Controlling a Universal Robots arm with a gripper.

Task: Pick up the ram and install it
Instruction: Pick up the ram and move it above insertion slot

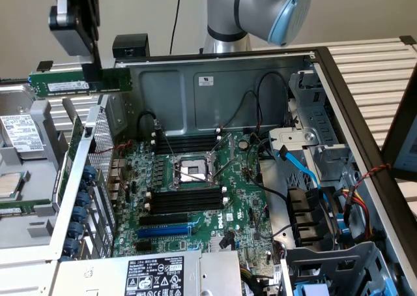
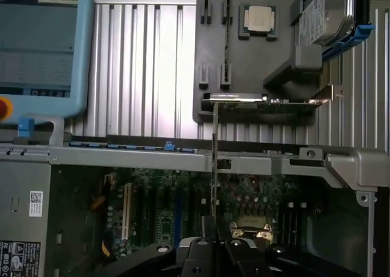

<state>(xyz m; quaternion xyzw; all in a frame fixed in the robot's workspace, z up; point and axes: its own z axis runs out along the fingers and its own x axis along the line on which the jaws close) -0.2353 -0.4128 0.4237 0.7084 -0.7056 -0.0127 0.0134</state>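
One claw (image 1: 95, 73) clamped on the ram (image 1: 68, 85), high up, well apart from the motherboard (image 1: 242, 208)

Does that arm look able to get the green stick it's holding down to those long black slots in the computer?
Probably yes: the gripper holds the stick in the air near the open case, and the slots lie uncovered.

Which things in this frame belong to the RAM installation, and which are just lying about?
Job in hand: the ram, held in the gripper; the black memory slots on the motherboard.
Lying about: loose processor; hard drive; teach pendant; blue cable.
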